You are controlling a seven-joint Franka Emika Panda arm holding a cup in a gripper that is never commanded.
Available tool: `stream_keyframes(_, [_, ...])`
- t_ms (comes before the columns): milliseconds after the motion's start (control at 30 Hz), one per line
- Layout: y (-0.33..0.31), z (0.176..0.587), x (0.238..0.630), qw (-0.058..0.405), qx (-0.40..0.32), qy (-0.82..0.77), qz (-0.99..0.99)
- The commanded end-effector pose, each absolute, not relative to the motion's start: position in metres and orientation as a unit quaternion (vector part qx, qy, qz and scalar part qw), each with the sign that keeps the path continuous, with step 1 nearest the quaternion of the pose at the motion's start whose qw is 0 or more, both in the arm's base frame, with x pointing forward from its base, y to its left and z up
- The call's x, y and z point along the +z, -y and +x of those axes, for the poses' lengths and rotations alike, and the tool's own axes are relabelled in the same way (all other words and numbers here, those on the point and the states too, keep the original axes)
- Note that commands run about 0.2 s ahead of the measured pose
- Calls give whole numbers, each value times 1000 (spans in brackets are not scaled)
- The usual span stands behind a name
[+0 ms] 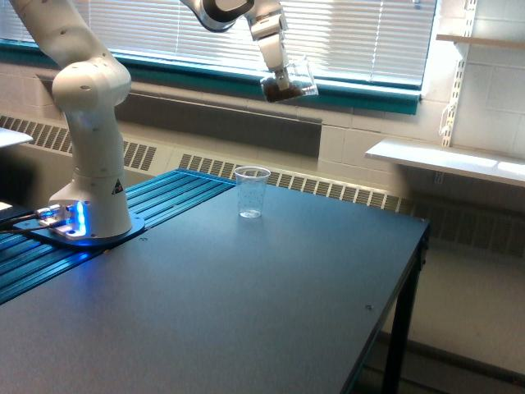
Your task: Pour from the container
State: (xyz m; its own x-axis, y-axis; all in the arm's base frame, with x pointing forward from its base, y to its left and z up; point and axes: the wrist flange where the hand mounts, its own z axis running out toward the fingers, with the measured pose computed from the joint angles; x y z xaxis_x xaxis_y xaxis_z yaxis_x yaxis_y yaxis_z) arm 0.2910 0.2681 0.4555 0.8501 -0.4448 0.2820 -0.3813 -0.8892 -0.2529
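Single exterior view, elevated, mid-distance, facing across table (271, 304) toward window (353, 33).

**A robotics lab in an institutional room**

A white robot arm (86, 123) is bolted at the edge of a dark tabletop (246, 312), its base lit blue. Behind the tabletop runs a painted block wall with a long radiator grille (328, 187), slatted window blinds (353, 33) above it, and bracket-mounted shelves (443, 160) beside the window.
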Motion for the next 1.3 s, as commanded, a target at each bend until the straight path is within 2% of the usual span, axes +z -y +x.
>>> stream_keyframes(33, [-268, 281, 453, 99, -154, -248, -951])
stream_keyframes(1300, [-295, 240, 425, 110, -72, -340, -931])
